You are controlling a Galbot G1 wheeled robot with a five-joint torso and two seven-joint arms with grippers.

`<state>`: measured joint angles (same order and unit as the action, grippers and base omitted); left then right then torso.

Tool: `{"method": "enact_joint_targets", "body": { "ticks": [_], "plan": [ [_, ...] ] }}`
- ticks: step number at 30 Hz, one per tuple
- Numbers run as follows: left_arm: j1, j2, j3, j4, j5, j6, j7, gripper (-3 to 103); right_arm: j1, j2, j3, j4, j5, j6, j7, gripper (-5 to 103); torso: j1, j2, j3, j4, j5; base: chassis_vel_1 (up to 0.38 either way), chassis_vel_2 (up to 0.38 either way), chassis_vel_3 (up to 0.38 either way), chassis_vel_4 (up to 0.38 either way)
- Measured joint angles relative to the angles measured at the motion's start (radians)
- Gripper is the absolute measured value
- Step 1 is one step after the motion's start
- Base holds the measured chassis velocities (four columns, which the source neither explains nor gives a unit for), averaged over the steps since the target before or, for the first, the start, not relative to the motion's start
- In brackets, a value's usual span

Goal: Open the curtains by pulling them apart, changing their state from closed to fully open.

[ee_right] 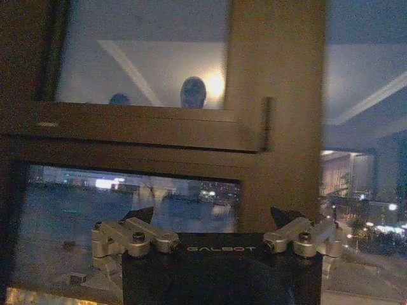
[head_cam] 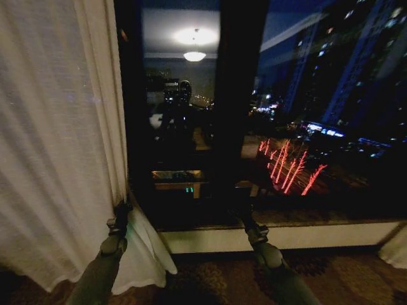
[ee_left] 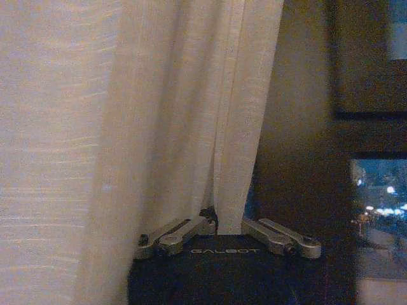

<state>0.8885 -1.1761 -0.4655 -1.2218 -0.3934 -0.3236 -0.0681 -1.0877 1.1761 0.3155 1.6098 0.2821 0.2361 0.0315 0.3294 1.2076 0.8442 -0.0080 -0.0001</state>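
Left gripper (ee_left: 216, 222), nearest: lying at 7 o'clock, pinching the curtain's (head_cam: 57, 146) inner edge, its pleats running vertically and hanging at 9 o'clock. Right gripper (ee_right: 219, 236): spreading wide at 6 o'clock before bare window (head_cam: 286, 114), well apart from fabric.

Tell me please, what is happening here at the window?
The robot is opening the curtains. Its left gripper is at the inner edge of the left curtain, with the fabric hanging down between the jaws in the left wrist view. That panel is already pulled aside, so the dark window with the night city is uncovered. The right gripper is open, holds nothing, and sits low in front of the window frame. A bit of the right curtain shows at the far right.
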Motion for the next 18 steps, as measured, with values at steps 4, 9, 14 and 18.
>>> {"method": "enact_joint_targets", "body": {
  "ticks": [4, 9, 14, 18],
  "plan": [
    [-0.001, 0.002, -0.002, 0.007, 0.0, -0.005, -0.001, 1, 0.0, 0.0, 0.0, 0.0, 0.0, 0.0, 0.0, 100, 0.0, 0.0, 0.0, 0.0001, -0.0002, 0.351, 0.356, -0.355, -0.352],
    [-0.001, 0.003, -0.003, 0.015, 0.0, -0.01, -0.001, 1, 0.0, 0.0, 0.0, 0.0, 0.0, 0.0, 0.0, 100, 0.0, 0.0, 0.0, -0.0001, 0.0001, 0.338, 0.373, -0.359, -0.35],
    [-0.001, 0.004, -0.005, 0.017, -0.002, -0.013, -0.001, 1, 0.0, 0.0, 0.0, 0.0, 0.0, 0.0, 0.0, 100, 0.0, 0.0, 0.0, -0.0002, 0.0, 0.337, 0.349, -0.358, -0.355],
    [-0.001, 0.006, -0.006, 0.018, -0.005, -0.016, -0.001, 1, 0.0, 0.0, 0.0, 0.0, 0.0, 0.0, 0.0, 100, 0.0, 0.0, 0.0, -0.0001, -0.0001, 0.353, 0.343, -0.356, -0.347]
  ]
}}
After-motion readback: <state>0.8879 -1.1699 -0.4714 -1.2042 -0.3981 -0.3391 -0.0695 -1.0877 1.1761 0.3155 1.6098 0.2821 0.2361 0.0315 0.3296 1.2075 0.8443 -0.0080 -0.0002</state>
